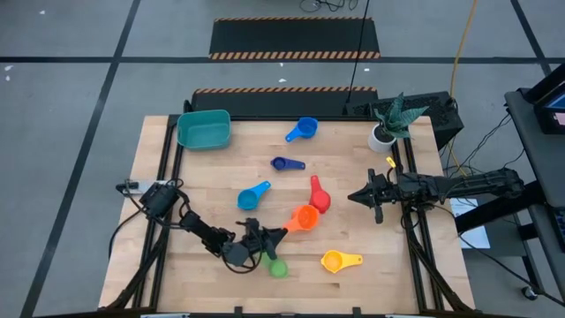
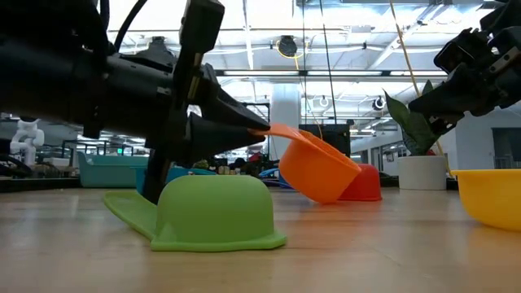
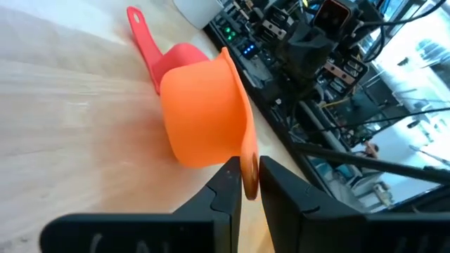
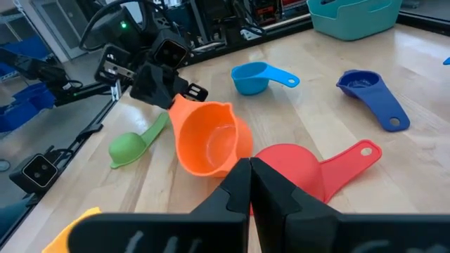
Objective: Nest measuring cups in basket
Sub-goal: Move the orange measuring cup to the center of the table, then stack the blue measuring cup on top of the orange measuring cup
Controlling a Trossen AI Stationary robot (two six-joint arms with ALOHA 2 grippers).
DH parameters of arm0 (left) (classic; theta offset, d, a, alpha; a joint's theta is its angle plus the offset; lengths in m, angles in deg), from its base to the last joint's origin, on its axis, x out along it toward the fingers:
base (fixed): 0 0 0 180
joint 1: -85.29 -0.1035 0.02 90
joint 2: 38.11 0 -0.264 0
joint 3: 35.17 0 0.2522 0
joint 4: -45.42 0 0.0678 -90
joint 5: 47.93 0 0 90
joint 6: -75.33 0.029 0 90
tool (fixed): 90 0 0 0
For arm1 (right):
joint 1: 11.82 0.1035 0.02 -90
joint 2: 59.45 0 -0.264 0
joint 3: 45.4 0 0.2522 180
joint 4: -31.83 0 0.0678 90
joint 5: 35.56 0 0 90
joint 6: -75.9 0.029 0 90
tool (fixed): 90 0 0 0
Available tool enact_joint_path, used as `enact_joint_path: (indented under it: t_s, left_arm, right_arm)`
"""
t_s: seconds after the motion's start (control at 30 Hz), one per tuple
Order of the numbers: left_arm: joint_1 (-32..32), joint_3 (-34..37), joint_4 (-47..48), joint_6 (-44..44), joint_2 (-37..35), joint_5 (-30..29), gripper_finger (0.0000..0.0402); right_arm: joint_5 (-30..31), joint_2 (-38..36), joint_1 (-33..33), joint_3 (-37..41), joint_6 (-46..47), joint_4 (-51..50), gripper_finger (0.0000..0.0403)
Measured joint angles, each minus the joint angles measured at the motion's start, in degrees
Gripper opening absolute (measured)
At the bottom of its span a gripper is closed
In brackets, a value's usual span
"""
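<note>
your left gripper (image 3: 249, 184) sits just in front of the bench's middle, its fingers closed to a narrow gap on the handle of the orange cup (image 1: 305, 216), which is tilted against the red cup (image 1: 320, 200). the green cup (image 2: 213, 213) lies upside down just beside it. your right gripper (image 1: 355, 197) waits fully closed and empty by the right edge; the basket (image 1: 205, 129) stands at the back left corner.
</note>
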Motion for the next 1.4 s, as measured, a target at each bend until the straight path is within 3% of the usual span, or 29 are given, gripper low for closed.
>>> enact_joint_path:
  t_s: [0.4,0.57,0.83,1.0,1.13,1.4]
  left_arm:
    - [-0.2,0.1,0.0,6.3,0.0,-2.4,0.0152]
    - [-0.1,0.5,4.8,8.0,-3.3,-3.8,0.0181]
    - [1.4,0.0,34.6,5.7,-15.3,-3.0,0.0180]
    - [1.3,0.0,48.0,3.8,-21.4,-2.8,0.0180]
    - [1.1,0.0,52.3,5.5,-23.4,-2.4,0.0180]
    - [-1.8,0.0,50.1,15.0,-23.6,-2.4,0.0180]
  right_arm:
    - [0.0,0.0,0.0,0.0,0.0,0.1,0.0000]
    - [-0.1,0.0,0.0,0.0,0.4,0.1,0.0000]
    - [-1.3,0.0,0.0,0.0,0.9,0.4,0.0000]
    - [-1.3,0.1,0.0,0.0,0.9,0.4,0.0000]
    - [-1.3,0.1,0.0,0.0,0.9,0.4,0.0000]
    - [-1.2,0.1,0.0,0.0,0.9,0.5,0.0000]
